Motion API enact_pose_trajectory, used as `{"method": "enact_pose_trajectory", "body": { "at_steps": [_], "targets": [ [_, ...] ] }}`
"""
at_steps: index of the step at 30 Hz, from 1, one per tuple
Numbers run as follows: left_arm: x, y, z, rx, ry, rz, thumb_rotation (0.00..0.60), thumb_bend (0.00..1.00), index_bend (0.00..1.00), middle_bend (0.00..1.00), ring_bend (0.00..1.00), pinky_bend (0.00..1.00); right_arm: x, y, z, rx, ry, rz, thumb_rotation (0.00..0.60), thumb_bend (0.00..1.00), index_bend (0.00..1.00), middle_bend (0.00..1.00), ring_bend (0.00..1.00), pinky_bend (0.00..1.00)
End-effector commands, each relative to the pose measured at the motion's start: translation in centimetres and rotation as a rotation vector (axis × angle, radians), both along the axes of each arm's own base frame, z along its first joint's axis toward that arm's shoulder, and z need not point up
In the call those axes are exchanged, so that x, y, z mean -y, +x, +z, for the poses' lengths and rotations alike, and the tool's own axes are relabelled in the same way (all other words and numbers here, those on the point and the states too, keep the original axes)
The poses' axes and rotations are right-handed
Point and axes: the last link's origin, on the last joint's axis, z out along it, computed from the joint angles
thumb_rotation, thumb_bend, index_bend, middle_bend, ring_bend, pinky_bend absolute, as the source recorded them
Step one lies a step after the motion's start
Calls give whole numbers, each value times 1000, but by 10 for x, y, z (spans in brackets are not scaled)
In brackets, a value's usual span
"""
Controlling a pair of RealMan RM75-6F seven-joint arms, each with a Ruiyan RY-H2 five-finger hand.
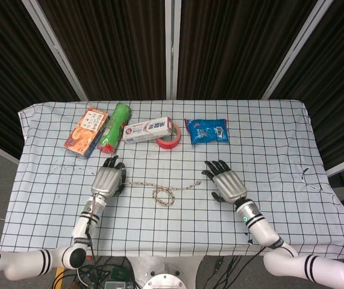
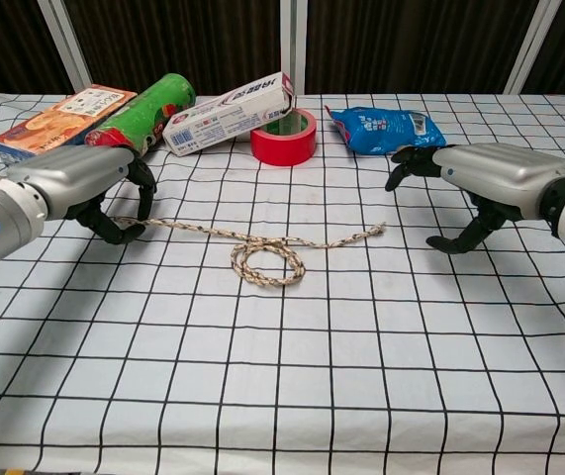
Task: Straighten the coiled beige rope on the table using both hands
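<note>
Even, bright overhead light falls on the checked tablecloth [image 1: 268,132]; soft shadows sit beneath both hands. The dark curtains [image 1: 220,48] at twelve o'clock stay dim. Both views are sharp, without glare.

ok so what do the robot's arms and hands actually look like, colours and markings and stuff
Both match: the left hand and right hand have smooth silver-grey shells over the back and black fingers. Each silver wrist carries a small glowing blue-green dot. Further back, in the head view, the forearms turn white with black bands near the joints. A thin cable runs along the left forearm; no sleeves show.
</note>
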Motion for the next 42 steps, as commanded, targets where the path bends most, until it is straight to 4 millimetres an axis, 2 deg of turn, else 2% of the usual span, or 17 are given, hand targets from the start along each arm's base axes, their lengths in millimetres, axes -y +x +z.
{"method": "enact_pose_trajectory", "body": {
  "at_steps": [1,11,24,34,42],
  "targets": [
    [-1,-1,1,0,5,2,600,375,592,235,0,103,3,4,-6,15,23,-5,600,294,219,34,0,0],
    [-4,-3,6,4,27,7,600,380,592,235,0,103,12,9,-22,91,84,-21,600,274,272,39,0,0],
    [-3,-3,8,20,20,3,600,381,592,235,0,102,25,0,-16,117,43,-9,600,300,310,47,0,0],
    [-3,-1,10,32,18,-6,600,381,593,236,0,101,27,-5,-25,115,52,-16,600,319,324,54,0,0],
    [-1,0,9,41,7,-7,600,381,593,235,0,99,30,2,-32,146,75,-22,600,322,345,60,0,0]
  ]
}}
